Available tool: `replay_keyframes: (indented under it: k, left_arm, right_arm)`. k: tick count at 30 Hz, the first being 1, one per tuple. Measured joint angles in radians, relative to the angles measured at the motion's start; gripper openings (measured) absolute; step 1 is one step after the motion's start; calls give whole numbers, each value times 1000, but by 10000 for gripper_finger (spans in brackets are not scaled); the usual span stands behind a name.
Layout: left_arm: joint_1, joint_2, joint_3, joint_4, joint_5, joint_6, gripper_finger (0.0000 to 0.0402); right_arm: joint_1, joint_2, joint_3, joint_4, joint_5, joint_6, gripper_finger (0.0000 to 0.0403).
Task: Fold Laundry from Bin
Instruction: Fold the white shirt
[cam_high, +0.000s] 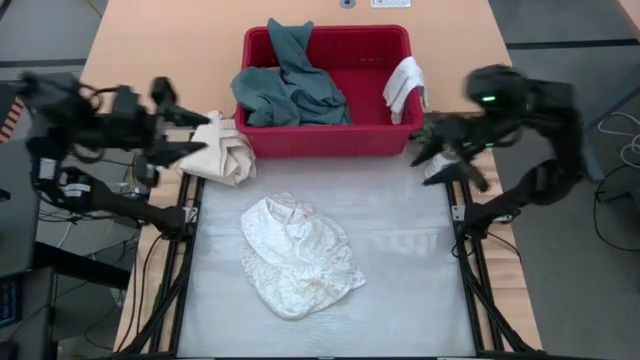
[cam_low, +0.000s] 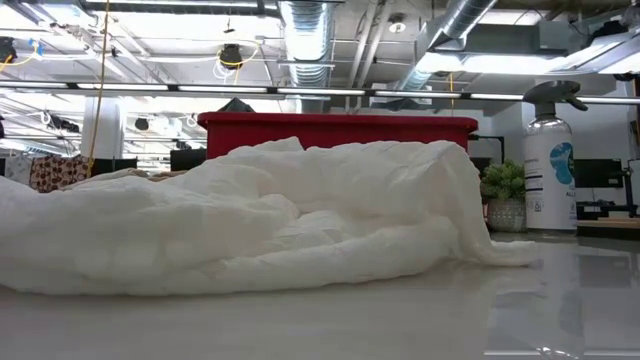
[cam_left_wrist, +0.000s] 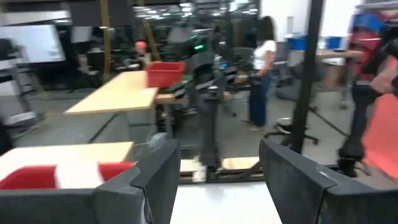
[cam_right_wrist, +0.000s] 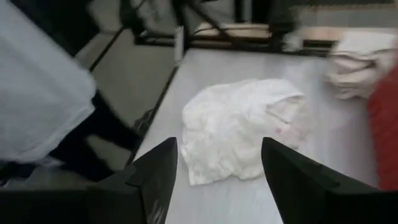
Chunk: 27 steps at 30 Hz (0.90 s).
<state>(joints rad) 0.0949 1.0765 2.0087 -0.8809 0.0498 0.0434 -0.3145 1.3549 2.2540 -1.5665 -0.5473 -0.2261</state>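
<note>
Industrial lab: exposed ceiling ducts, other workbenches.

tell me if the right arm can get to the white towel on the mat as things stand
Probably yes. The right claw hangs open at the mat's right edge, beside the bin, and nothing lies between it and the crumpled white towel in the middle.

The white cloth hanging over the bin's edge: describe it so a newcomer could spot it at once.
Find the red bin at the far middle of the table. Inside it lies a large teal-green garment; look to the opposite end, nearest the right arm. There a small white cloth drapes over the rim, far smaller than the crumpled white towel spread on the table and whiter than the cream bundle beside the bin.
</note>
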Motion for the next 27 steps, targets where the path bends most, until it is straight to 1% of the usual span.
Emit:
replay_keyframes:
  k: [2,5,8,12,16,18,20,24,27]
  left_arm:
    - [-5,-37,-1,-29,-50,-4,208]
    - [-5,-86,-1,-80,-97,-14,208]
    - [-5,-116,-1,-143,-124,-15,208]
    - [-5,-121,-8,-214,-129,-45,208]
    - [-5,-148,-96,-207,-129,-34,208]
    - [-5,-172,-167,-170,-129,-28,208]
    - [-5,-203,-249,-109,-129,-28,208]
    - [-5,-280,-420,110,-114,-29,208]
    - [-5,-335,-539,260,-110,-50,208]
  right_arm:
    - [-33,-62,-4,11,44,6,250]
    - [-89,-158,-5,33,124,40,244]
    - [-135,-240,-5,85,133,69,240]
    - [-188,-345,-7,123,137,83,238]
    - [-227,-440,-62,177,159,137,238]
    - [-244,-483,-117,190,179,141,238]
    - [-260,-529,-184,252,186,156,238]
    - [-277,-620,-355,364,185,177,238]
    - [-277,-678,-514,458,178,185,238]
